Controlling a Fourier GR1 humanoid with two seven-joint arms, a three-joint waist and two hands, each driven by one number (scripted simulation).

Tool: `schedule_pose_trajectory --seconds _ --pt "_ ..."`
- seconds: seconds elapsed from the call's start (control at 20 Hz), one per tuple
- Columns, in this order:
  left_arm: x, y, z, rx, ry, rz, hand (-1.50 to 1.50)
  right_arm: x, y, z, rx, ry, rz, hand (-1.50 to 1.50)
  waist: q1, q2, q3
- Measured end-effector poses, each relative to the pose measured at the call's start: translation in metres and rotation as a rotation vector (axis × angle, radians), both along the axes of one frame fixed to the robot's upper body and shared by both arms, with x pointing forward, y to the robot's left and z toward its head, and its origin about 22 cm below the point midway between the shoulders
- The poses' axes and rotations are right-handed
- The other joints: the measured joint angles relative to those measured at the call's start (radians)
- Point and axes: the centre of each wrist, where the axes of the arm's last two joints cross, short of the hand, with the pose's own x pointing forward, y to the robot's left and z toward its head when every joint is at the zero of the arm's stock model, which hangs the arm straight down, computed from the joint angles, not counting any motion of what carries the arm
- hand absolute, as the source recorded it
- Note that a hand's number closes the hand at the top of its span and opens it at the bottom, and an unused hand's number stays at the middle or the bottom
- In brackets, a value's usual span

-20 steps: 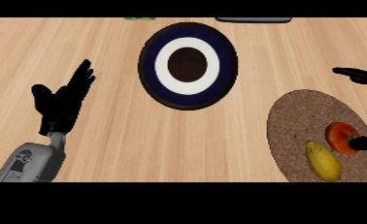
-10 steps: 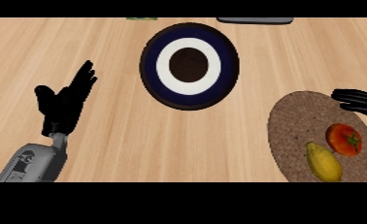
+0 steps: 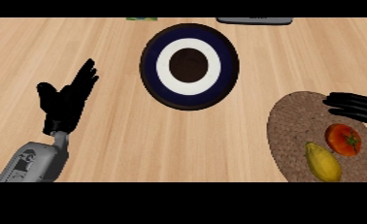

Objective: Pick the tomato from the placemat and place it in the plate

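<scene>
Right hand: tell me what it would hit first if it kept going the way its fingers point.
The right hand enters from the right edge, fingers pointing left over the placemat. Straight on, it would likely pass above the tomato and reach the plate first, though height is unclear.

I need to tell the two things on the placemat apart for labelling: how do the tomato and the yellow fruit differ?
The tomato is red and round with a green stem; the yellow fruit is long and tapered. The tomato lies nearer the right hand; the yellow fruit lies lower-left of it. Both rest on the placemat.
</scene>
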Motion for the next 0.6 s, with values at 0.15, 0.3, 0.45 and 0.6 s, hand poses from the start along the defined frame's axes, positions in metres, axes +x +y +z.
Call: schedule_pose_trajectory --seconds 0.15,0.3,0.45,0.6 --pt "0.001 0.006 0.000 0.004 0.001 0.013 0.00 0.001 0.001 -0.010 -0.043 0.003 0.019 -1.50 -0.008 -0.002 -0.001" --pt "-0.002 0.006 -0.005 0.004 0.003 0.012 0.00 0.006 0.001 -0.013 -0.085 -0.004 0.026 -1.50 -0.009 -0.002 -0.002" --pt "0.001 0.007 -0.005 0.006 0.003 0.018 0.00 0.011 0.007 -0.021 -0.101 -0.011 0.037 -1.50 -0.013 -0.003 -0.002" --pt "0.002 0.012 -0.005 0.010 0.006 0.022 0.00 0.014 0.008 -0.028 -0.114 -0.017 0.029 -1.50 -0.017 -0.004 -0.003"
